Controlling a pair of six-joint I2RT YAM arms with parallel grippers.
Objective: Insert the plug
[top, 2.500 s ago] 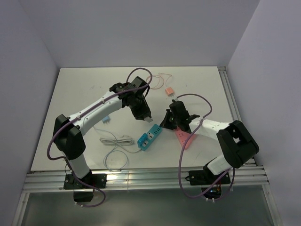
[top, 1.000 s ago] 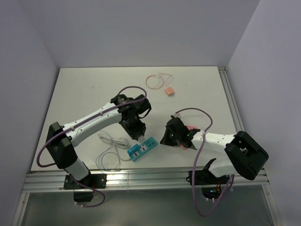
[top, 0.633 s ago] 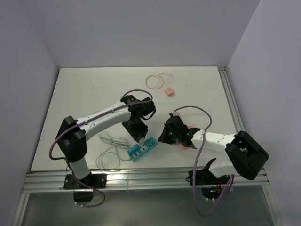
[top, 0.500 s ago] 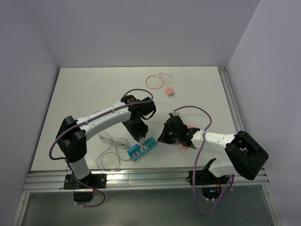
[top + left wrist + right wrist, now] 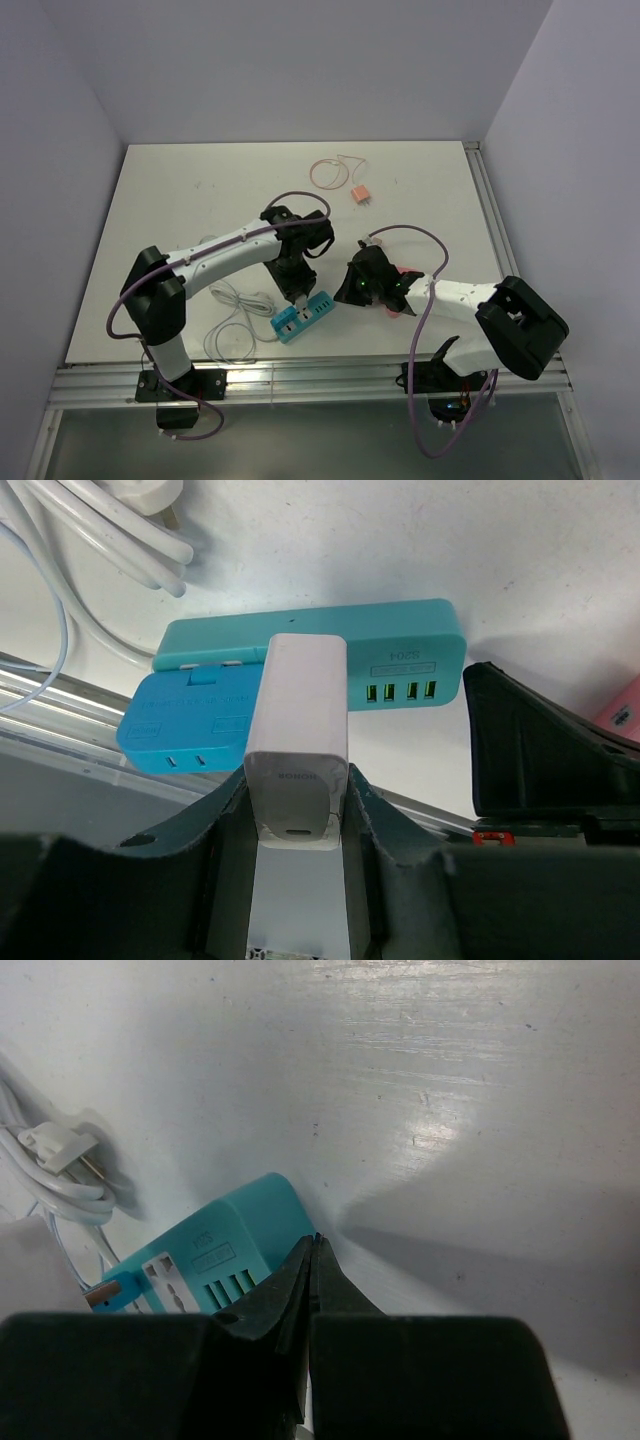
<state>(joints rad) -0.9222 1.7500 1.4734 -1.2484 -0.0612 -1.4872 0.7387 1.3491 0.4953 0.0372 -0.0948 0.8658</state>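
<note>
My left gripper is shut on a white plug adapter and holds it end-on just above the teal power strip. The strip lies on the table near the front edge, with the left gripper right over it. My right gripper is shut and empty. Its tips rest at the right end of the strip, and it shows in the top view just right of the strip.
A white cable coil with its own plug lies left of the strip. A pink power strip sits under my right arm. A small orange adapter with a thin pink cord lies at the back.
My left arm has carried the white plug down from mid-table to just above the teal strip. The strip has shifted toward the front edge. My right gripper has moved toward the front, up to the strip's end.
</note>
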